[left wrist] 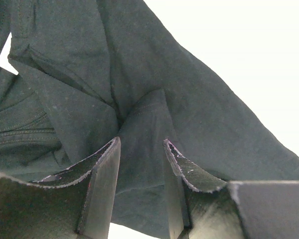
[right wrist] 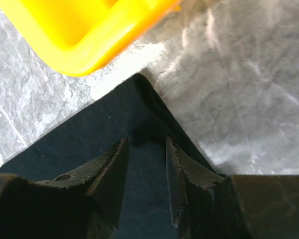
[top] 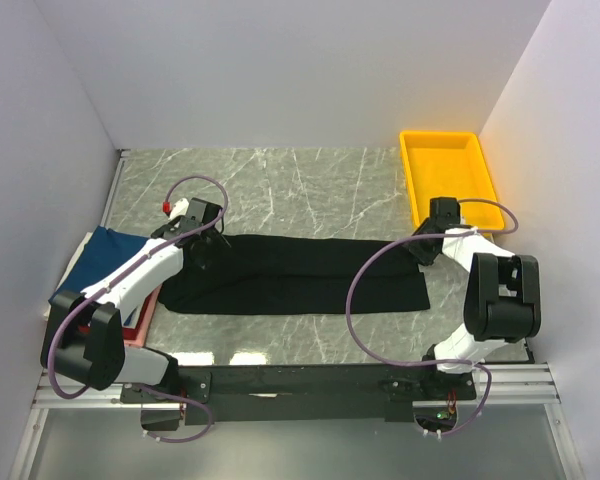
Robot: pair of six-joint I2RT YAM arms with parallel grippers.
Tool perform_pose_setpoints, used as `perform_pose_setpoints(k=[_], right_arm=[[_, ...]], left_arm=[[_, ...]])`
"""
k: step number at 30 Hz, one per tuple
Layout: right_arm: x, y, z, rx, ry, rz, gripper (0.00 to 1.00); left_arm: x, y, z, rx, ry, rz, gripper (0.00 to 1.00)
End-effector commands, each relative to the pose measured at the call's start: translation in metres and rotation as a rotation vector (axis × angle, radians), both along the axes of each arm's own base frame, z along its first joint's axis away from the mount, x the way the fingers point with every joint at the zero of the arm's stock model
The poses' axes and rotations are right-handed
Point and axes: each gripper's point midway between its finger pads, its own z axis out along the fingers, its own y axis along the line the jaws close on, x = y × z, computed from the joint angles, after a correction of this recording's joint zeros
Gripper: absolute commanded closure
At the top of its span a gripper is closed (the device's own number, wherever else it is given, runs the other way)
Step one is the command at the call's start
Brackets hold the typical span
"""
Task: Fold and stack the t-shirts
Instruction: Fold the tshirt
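Shirt: the black t-shirt [top: 300, 275] is lying as a long band across the middle of the overhead frame, on the marble table [top: 310, 185].
Left hand: the left gripper [left wrist: 142, 162] is part open above a bunched fold at the band's left end, and the cloth is puckering toward the jaws.
Right hand: the right gripper [right wrist: 145, 164] is straddling the band's upper right corner. It is not pinching the cloth yet, only sitting over it.
Risk, grip: if only one side is biting, a lift would likely be raising one end only and dragging the band crooked. The thick bunch on the left could also be slipping out once gripped.
Risk, neighbours: a wide swing could be catching the yellow tray [right wrist: 89, 45] just beside that corner, or nudging the folded shirts [top: 105, 260] at the left edge.
Views: only the overhead view is showing the whole band and the pile. Only the wrist views are showing the cloth at the jaws.
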Motion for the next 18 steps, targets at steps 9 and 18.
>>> perform_pose_setpoints(k=[9,18], right_arm=[[0.018,-0.001,0.012,-0.061,-0.048,0.004,0.77],[0.001,0.0,0.025,-0.064,-0.083,0.016,0.98]], left_arm=[[0.005,-0.001,-0.005,-0.009,-0.02,0.016,0.56],[0.0,0.005,-0.007,0.005,-0.017,0.045,0.57]])
